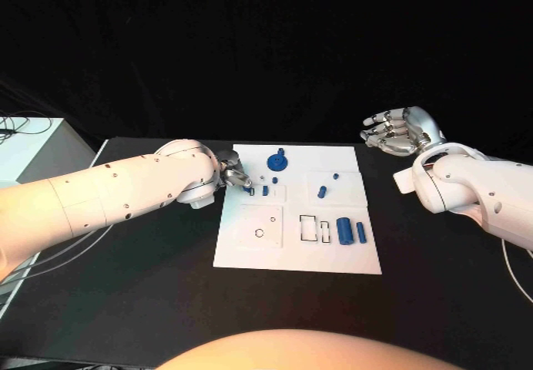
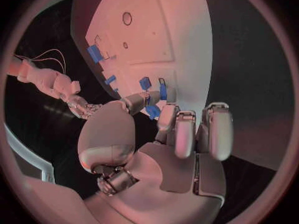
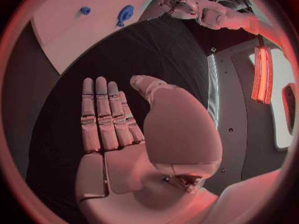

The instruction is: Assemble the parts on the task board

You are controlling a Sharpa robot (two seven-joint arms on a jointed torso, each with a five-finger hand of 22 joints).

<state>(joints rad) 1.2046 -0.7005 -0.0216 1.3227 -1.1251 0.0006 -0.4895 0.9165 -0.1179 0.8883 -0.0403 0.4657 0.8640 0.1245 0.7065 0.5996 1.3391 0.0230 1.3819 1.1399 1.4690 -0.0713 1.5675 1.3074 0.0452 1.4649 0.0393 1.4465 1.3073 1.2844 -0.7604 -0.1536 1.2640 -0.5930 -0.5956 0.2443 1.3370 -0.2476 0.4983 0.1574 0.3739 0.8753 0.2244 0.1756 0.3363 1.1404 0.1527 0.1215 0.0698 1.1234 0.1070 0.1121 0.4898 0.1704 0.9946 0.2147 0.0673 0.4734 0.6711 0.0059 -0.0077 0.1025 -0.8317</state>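
Note:
The white task board [image 1: 294, 254] lies in the middle of the black table. On it are a round blue part [image 1: 278, 161], small blue parts [image 1: 322, 190] and two blue cylinders [image 1: 353, 230]. My left hand [image 1: 233, 174] hovers at the board's far left edge with its fingers curled. In the left wrist view its thumb and a fingertip [image 2: 166, 115] pinch a small blue part [image 2: 152, 111] just above the board [image 2: 174, 30]. My right hand [image 1: 397, 131] is raised beyond the board's far right corner. Its fingers [image 3: 102, 114] are nearly straight and close together, holding nothing.
A pale cabinet [image 1: 39, 146] with cables stands off the table's left side. Empty outlined slots [image 1: 313, 228] and a round hole [image 1: 260, 233] mark the board's near half. Bare black table [image 1: 444, 270] lies right of the board.

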